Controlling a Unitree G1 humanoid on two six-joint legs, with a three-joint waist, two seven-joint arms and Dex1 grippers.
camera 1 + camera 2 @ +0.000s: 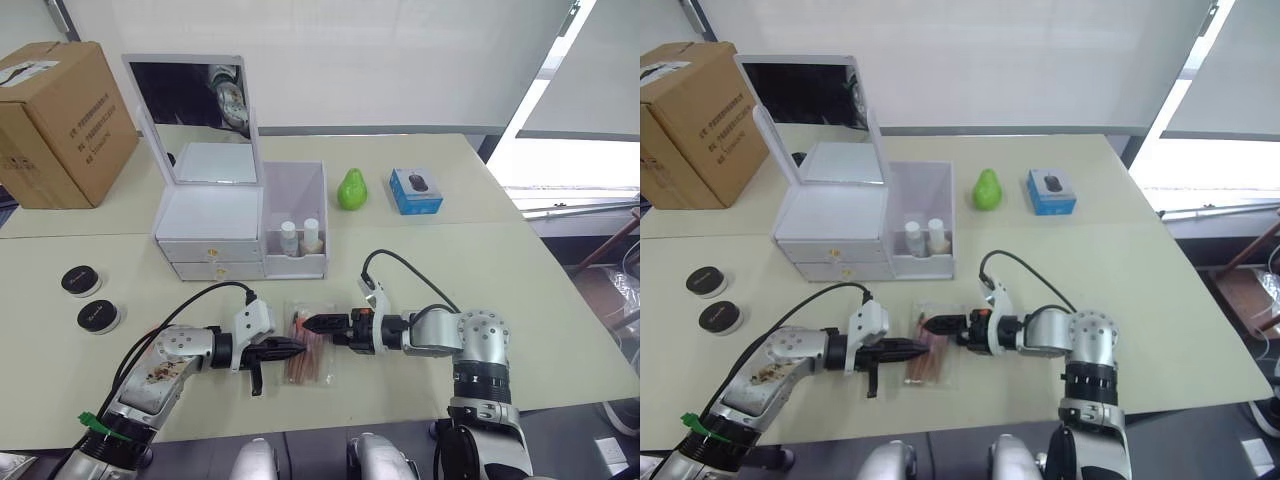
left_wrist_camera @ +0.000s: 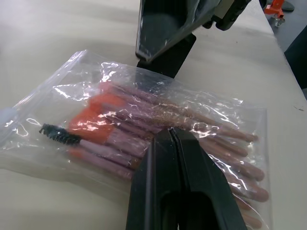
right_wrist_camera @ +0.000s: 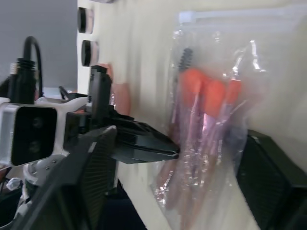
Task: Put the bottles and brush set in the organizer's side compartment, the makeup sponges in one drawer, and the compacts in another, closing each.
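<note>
The brush set is held up off the table in a clear plastic bag, between my two grippers. My left gripper is shut, its tips pinching the bag. From the other side, my right gripper is open, with the bag's end between its spread fingers. Two bottles stand upright in the side compartment of the white organizer, whose two drawers are shut. Two round black compacts sit on the table at the left. The makeup sponges are on the table, partly hidden behind my left arm.
A mirror stands up from the organizer's top. A cardboard box is at the back left. A green pear-shaped object and a small blue box sit to the right of the organizer.
</note>
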